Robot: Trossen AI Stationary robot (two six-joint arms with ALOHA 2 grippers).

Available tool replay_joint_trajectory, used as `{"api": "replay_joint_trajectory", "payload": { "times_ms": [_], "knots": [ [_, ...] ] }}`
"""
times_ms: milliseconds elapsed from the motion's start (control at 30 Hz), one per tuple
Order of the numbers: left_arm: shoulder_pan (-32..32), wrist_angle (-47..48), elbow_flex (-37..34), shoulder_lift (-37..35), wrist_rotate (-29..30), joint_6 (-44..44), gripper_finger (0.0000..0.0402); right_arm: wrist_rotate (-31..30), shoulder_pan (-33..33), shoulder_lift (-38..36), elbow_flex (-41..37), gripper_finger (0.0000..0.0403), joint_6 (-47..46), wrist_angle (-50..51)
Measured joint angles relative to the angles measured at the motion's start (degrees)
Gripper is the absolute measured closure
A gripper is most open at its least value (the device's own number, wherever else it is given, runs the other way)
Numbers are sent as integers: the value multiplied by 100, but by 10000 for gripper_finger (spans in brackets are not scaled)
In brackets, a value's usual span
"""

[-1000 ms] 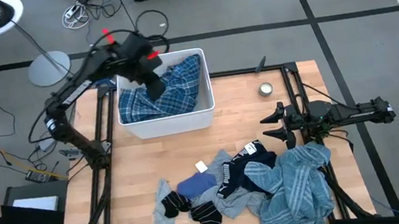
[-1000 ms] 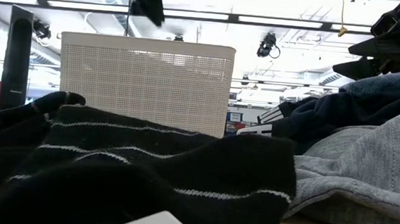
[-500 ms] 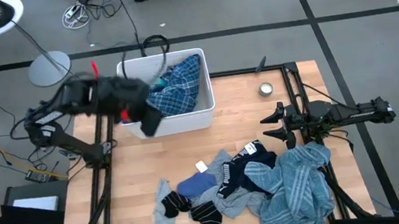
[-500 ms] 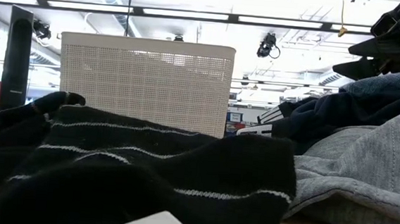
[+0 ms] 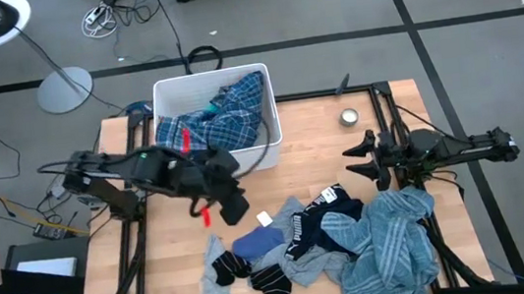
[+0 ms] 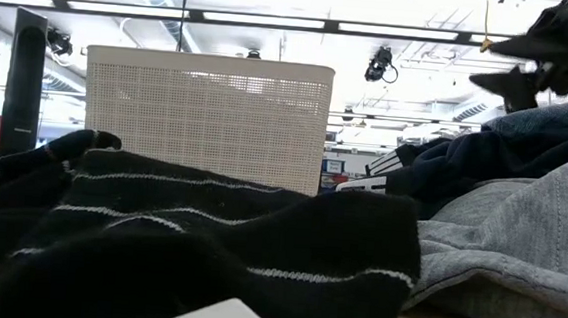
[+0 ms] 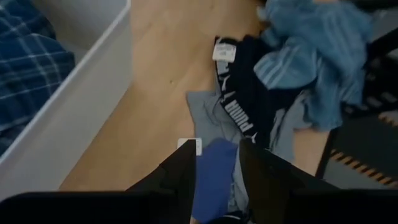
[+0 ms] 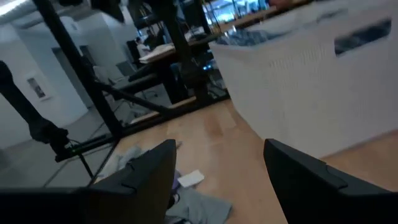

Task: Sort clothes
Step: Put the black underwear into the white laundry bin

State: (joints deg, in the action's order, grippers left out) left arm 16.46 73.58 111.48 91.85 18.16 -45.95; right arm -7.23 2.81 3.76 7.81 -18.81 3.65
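Left jaws (image 5: 232, 207): positioned over the bare bench (image 5: 322, 155), just in front of the white bin (image 5: 272, 146) and just beyond the far edge of the clothing pile. My left wrist view shows both fingers (image 7: 181, 177) apart with nothing between them; they stand spread and empty.

Right jaws (image 5: 360, 163): held at the right side of the bench, just beyond the far edge of the pile, pointing toward the bin. Fingers (image 8: 146, 171) widely spread, nothing held.

Bin: stands at the far left-centre of the bench. A blue plaid shirt (image 5: 225, 122) lies inside it, bunched, with one part riding up against the right wall.

Pile on the near half of the bench, items overlapping:
- light-blue striped shirt (image 5: 392, 246), largest item, at the right end;
- navy piece (image 5: 335, 220) with white lettering on its band, beside and partly under the striped shirt;
- grey piece (image 5: 300, 261), beneath the navy one;
- blue piece (image 5: 258, 240), directly ahead of my left jaws;
- black-striped small pieces (image 5: 247, 272), at the left end of the pile, filling the foreground of the low view.

A small round metal object (image 5: 348, 116) sits on the bench to the right of the bin, well apart from the clothes.
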Motion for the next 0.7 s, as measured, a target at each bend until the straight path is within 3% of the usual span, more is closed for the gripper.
{"api": "replay_joint_trajectory", "payload": {
  "times_ms": [133,267,533,700],
  "knots": [
    [20,-139,-89,158,-8,383,276,80,24,187,706,156,695,286],
    [16,-437,-526,112,172,638,285,37,24,970,1945,164,1383,1493],
    [48,-1473,-2015,-264,142,826,300,64,238,3671,4422,174,1928,3758],
    [166,-2342,-3177,-876,28,800,300,90,664,5469,5452,174,1837,4580]
  ]
}}
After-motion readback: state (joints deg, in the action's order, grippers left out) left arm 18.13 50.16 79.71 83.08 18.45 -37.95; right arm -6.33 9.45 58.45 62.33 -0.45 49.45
